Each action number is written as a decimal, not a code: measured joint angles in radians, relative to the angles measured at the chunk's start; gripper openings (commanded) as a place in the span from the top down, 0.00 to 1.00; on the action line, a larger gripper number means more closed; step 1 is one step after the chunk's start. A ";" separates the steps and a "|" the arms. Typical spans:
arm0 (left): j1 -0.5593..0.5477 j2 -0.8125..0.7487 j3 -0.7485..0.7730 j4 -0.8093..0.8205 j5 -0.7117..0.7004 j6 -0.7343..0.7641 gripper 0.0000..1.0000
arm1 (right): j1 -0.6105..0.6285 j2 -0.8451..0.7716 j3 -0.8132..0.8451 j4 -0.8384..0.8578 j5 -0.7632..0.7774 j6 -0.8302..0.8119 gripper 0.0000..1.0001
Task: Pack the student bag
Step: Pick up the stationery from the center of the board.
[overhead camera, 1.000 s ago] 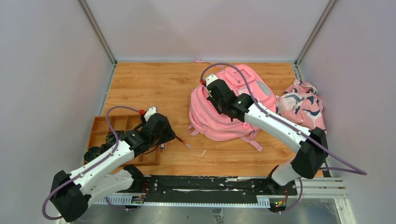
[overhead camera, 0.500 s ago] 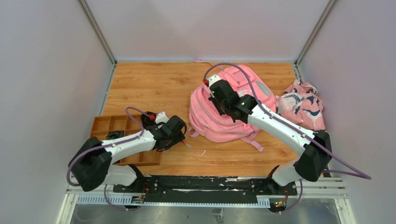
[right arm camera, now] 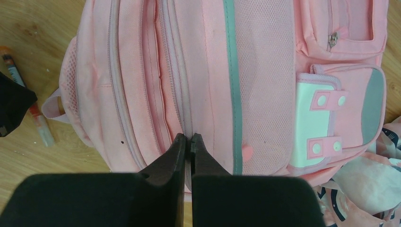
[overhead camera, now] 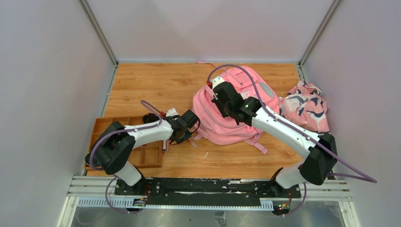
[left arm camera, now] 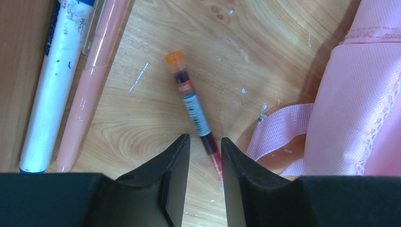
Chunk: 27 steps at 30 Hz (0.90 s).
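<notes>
Pink student bag (right arm camera: 265, 71) looks soft and floppy; best grabbed at the zip seam. Right gripper (right arm camera: 190, 139) jaws are pressed together there. Left gripper (left arm camera: 204, 142) jaws are spread astride the red pen (left arm camera: 191, 101).

Wooden table (overhead camera: 156, 85), enclosed by pale walls (overhead camera: 208, 28) on the left, far and right sides, with a metal rail (overhead camera: 213, 185) along its near edge. Near left: a brown compartmented tray (overhead camera: 147, 157); the dark items in its left compartments are too small to identify. Just right of the tray, a white marker (left arm camera: 49, 90) and a pink pen (left arm camera: 90, 80) lie side by side. Slightly apart from them lies a red-ink pen (left arm camera: 194, 101) with an orange cap. Right edge: a crumpled pink cloth (overhead camera: 305, 106) with a navy-and-white pattern.
</notes>
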 measured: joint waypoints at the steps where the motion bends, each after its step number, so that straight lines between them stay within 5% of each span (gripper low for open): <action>1: 0.000 0.013 0.006 -0.007 0.000 -0.001 0.64 | 0.000 -0.002 -0.001 0.002 0.000 0.000 1.00; 13: -0.001 0.026 0.020 -0.010 0.015 0.016 1.00 | 0.000 -0.026 -0.028 0.011 0.000 0.004 1.00; 27: -0.027 -0.279 -0.141 0.105 0.025 0.134 1.00 | 0.000 -0.066 -0.046 0.016 -0.006 0.043 1.00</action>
